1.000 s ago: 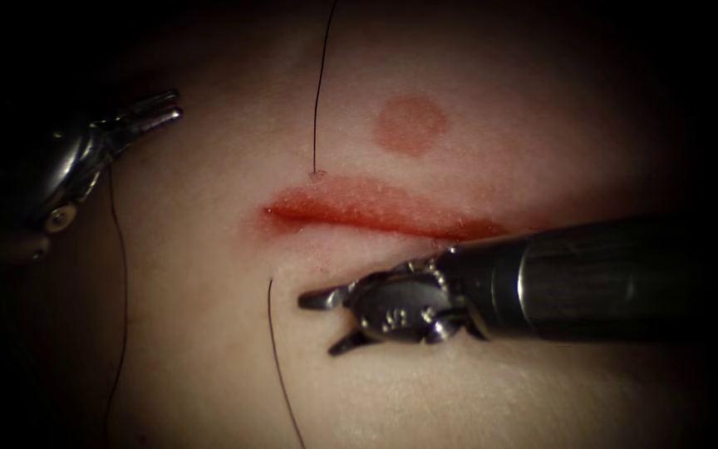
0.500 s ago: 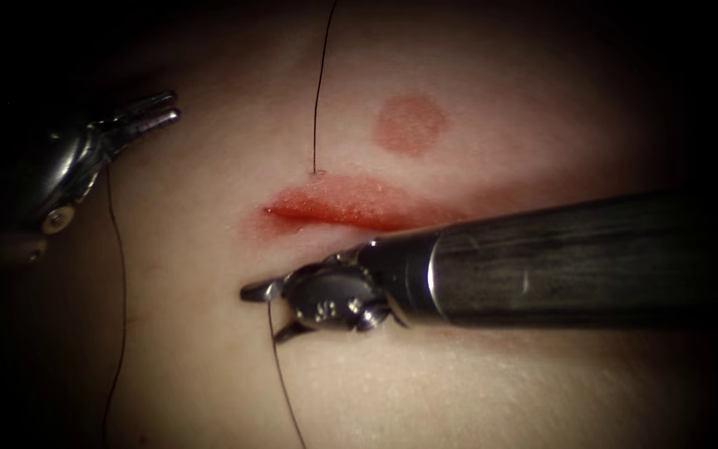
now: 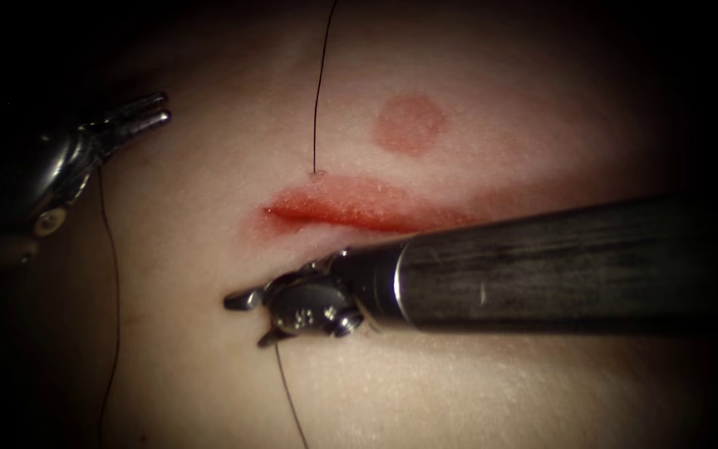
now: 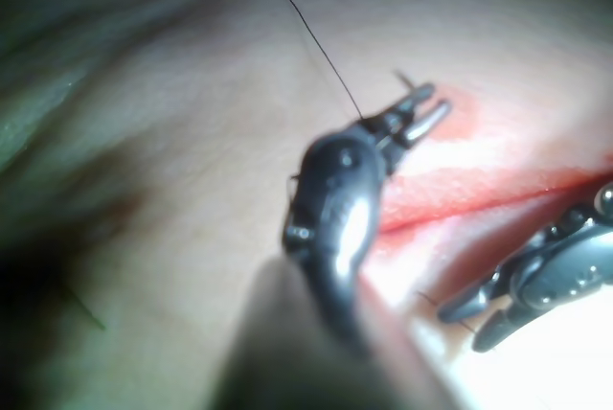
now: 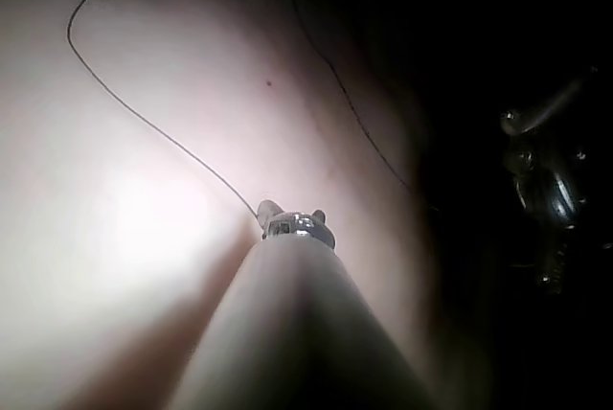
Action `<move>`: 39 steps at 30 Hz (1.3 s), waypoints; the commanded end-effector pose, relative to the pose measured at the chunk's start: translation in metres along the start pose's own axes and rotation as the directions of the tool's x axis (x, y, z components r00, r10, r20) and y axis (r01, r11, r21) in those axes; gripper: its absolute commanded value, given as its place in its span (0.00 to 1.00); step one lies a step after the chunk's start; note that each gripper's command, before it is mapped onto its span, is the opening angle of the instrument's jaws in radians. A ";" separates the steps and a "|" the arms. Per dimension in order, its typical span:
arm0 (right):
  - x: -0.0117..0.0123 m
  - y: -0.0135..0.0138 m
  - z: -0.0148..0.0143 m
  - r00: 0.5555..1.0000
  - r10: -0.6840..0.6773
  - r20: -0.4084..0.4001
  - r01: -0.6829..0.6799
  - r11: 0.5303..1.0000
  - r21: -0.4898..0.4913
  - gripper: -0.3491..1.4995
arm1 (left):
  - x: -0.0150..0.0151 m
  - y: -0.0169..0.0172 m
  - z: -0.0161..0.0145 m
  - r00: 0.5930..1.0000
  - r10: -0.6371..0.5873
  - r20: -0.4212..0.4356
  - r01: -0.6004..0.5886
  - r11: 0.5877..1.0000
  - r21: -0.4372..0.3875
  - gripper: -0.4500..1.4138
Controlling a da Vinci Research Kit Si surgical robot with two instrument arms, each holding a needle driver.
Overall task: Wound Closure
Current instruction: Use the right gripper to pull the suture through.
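The right gripper (image 3: 247,316) lies on the near side of the cut (image 3: 359,212), jaws parted around the thread (image 3: 288,395) where it leaves the tissue (image 3: 209,249), gripping nothing. The left gripper (image 3: 147,112), far left, is nearly closed; thread hangs beside it, hold unclear.

right hand (image 3: 247,318) splayed wide, left hand (image 3: 149,111) closed
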 end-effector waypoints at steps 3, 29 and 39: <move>-0.0003 0.0000 -0.0001 1.000 -0.002 -0.013 0.002 1.000 0.002 0.77 | -0.0009 -0.0001 0.0005 1.000 -0.001 -0.001 0.001 1.000 -0.001 0.05; -0.0016 -0.0004 -0.0010 0.999 -0.036 -0.001 0.036 0.998 0.045 0.76 | -0.0011 -0.0002 0.0008 1.000 -0.001 -0.001 0.001 1.000 0.002 0.05; -0.0016 -0.0018 0.0017 0.998 -0.064 0.019 0.062 0.994 0.088 0.74 | -0.0011 -0.0002 0.0008 1.000 -0.007 -0.001 0.007 1.000 0.003 0.05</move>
